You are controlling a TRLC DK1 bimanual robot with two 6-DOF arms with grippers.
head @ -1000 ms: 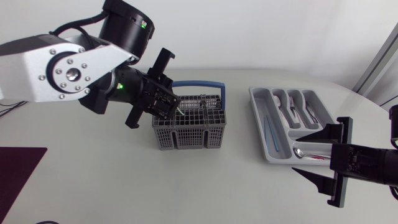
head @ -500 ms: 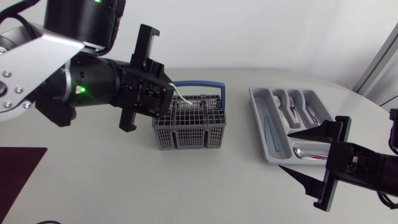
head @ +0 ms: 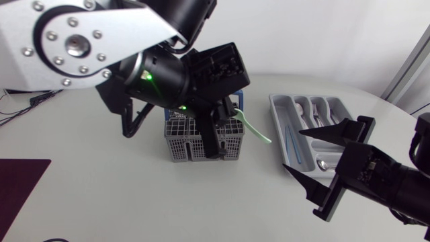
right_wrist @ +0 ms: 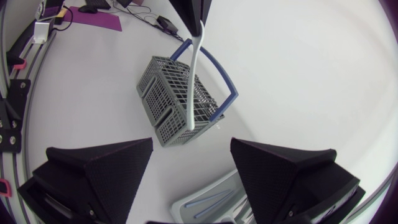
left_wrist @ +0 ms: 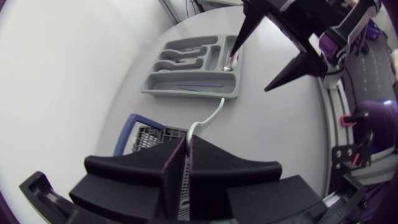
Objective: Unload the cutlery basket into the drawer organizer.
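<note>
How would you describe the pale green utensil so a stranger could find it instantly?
Find the grey cutlery basket with the blue handle, mid-table. Above it, the left gripper pinches a thin utensil pointing toward the organizer. It alone is pale green and held in the air.

basket [head: 191, 149] left of organizer [head: 278, 126], on table [head: 101, 191]

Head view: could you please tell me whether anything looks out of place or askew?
Nothing stands out: the basket stands upright, the organizer lies flat, and the one piece outside both, a pale green utensil, is clamped in the left gripper.
</note>
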